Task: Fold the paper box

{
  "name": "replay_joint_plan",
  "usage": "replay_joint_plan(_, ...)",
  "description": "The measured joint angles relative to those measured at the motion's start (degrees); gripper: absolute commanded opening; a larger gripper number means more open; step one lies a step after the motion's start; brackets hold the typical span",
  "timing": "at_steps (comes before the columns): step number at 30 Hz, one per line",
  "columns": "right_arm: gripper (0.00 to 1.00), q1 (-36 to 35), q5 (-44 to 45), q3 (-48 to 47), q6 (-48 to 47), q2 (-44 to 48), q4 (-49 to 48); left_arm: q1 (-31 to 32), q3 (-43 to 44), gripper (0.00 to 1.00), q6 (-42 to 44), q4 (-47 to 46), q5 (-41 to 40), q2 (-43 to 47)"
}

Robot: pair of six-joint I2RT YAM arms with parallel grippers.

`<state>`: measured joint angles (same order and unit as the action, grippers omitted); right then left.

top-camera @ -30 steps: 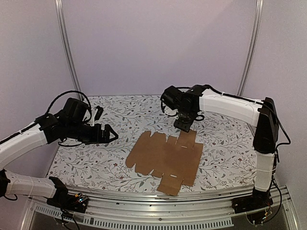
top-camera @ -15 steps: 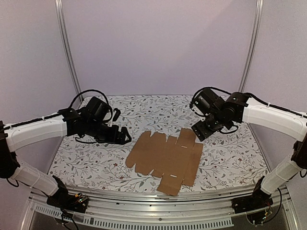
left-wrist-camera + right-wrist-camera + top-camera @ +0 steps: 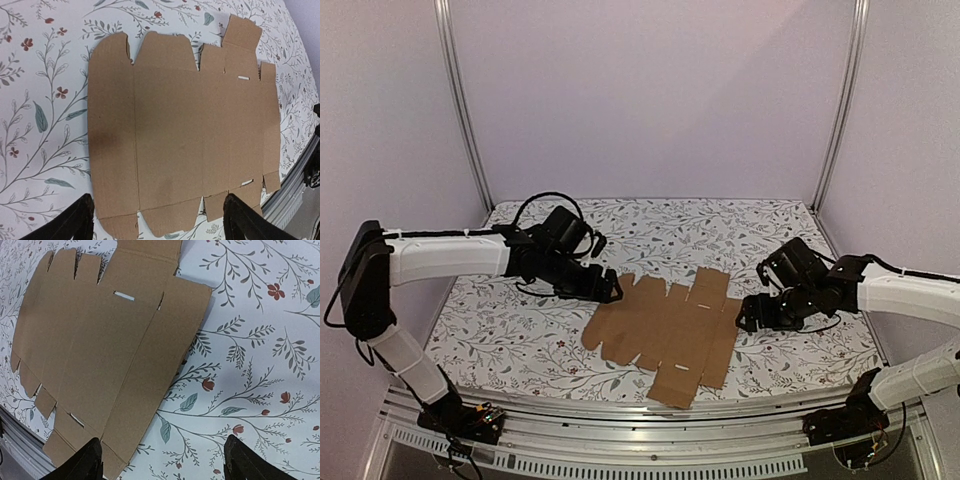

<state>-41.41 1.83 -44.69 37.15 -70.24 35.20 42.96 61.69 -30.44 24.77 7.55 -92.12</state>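
Lying flat, paper box (image 3: 665, 335) — wrist views crop its flaps.

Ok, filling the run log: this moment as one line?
paper box: flat, unfolded | left jaws: open, empty, by left edge | right jaws: open, empty, by right edge

Both arms reach inward and low, forearms nearly level. The left gripper (image 3: 608, 289) hovers at the left edge of the paper box (image 3: 665, 330), the right gripper (image 3: 750, 312) just off its right edge. Both jaws are spread wide, holding nothing.
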Motion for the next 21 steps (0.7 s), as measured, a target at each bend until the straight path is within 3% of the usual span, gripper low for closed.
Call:
replay_joint_plan(12, 0.65, 1.2, -11.9, 15.0, 16.7, 0.1, -21.2, 1.3, 0.2, 0.79, -0.9, -4.9, 1.0, -6.4)
replay_joint_plan(21, 0.60, 1.4, -15.2, 19.2, 22.5, -2.2, -31.4, 1.7, -0.2, 0.77, -1.7, -7.8, 0.7, -9.4)
